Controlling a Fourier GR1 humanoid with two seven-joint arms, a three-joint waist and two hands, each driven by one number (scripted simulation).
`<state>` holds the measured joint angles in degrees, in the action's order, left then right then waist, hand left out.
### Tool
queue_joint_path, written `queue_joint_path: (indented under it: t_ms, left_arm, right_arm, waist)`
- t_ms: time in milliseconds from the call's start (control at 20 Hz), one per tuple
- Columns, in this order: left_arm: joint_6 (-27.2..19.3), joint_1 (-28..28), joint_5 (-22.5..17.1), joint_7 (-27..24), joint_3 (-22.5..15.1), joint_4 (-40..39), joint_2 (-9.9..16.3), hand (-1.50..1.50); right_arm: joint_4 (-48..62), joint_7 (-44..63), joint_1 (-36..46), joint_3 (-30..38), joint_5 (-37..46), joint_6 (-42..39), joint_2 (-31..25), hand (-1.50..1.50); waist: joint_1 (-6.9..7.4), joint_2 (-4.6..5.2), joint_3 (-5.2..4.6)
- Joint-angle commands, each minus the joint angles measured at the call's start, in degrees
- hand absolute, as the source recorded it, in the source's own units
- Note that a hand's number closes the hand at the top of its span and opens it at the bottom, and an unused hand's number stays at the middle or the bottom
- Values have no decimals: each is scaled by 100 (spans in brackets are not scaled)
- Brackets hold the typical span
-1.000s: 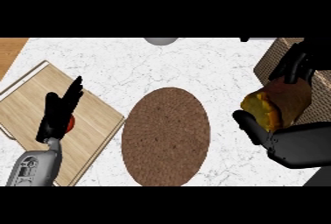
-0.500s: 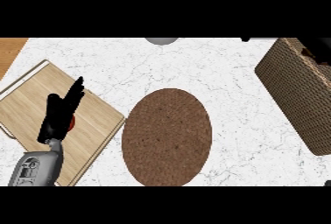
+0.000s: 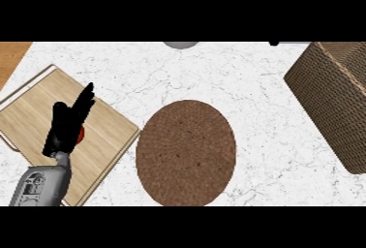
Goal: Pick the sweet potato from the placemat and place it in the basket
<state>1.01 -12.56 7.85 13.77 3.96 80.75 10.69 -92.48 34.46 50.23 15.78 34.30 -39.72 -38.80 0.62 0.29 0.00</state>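
The brown oval placemat [image 3: 186,152] lies bare at the middle of the white counter. A woven brown basket [image 3: 336,97] stands at the right edge, seen from its outer side; most of its inside is hidden from here. No sweet potato shows anywhere. My left hand [image 3: 68,123] rests open with fingers up over the wooden board at the left. My right hand is out of the view.
A light wooden cutting board [image 3: 43,111] lies tilted at the left, with a small red thing [image 3: 82,134] partly hidden behind my left hand. A grey round object [image 3: 180,44] peeks in at the top edge.
One second ago my right hand held the sweet potato at the basket. It has since left the view, and the sweet potato is no longer seen. The left hand has not moved.
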Motion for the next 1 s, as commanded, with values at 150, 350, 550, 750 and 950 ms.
queue_joint_path:
  t_ms: [150,350,550,750,950]
  left_arm:
    - [4,345,46,20,-127,316,-110,0]
    - [-75,38,152,-273,-42,-216,-88,0]
    - [307,56,-207,142,168,195,168,0]
    - [92,194,32,-219,71,-17,22,0]
    - [119,-165,-23,-177,122,-401,-55,0]
  right_arm:
    - [1491,-1886,-585,350,418,717,-973,150]
    - [2603,-2942,-557,141,655,1441,-917,150]
    - [3234,-3712,-603,363,492,1455,-1189,150]
    - [3794,-4252,-911,66,866,2019,-989,150]
    - [4212,-4027,-505,-1,968,2077,-832,150]
  waist:
    - [4,-13,3]
    - [29,13,2]
    - [13,-11,2]
    - [20,1,3]
    - [-16,-9,-1]
